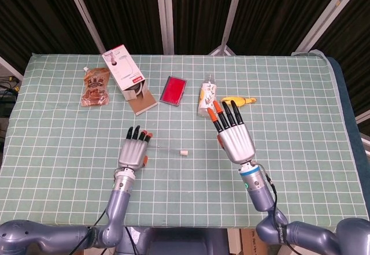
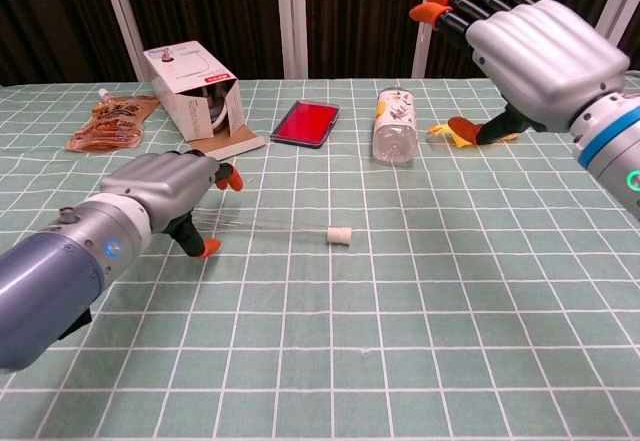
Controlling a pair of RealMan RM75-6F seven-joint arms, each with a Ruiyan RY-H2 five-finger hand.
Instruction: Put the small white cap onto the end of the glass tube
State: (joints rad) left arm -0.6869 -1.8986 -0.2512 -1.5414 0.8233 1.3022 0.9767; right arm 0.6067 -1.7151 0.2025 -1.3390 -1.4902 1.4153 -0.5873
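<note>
The thin glass tube lies flat on the green checked cloth, running left to right. The small white cap sits at its right end. My left hand is low over the cloth just left of the tube, fingers stretched out and apart, holding nothing. The tube's left end lies close to its fingertips. My right hand hangs well above the table to the right of the cap, fingers straight and spread, also empty.
Along the back stand a white carton on its side, a brown snack pouch, a red flat case, a small bottle and a yellow toy.
</note>
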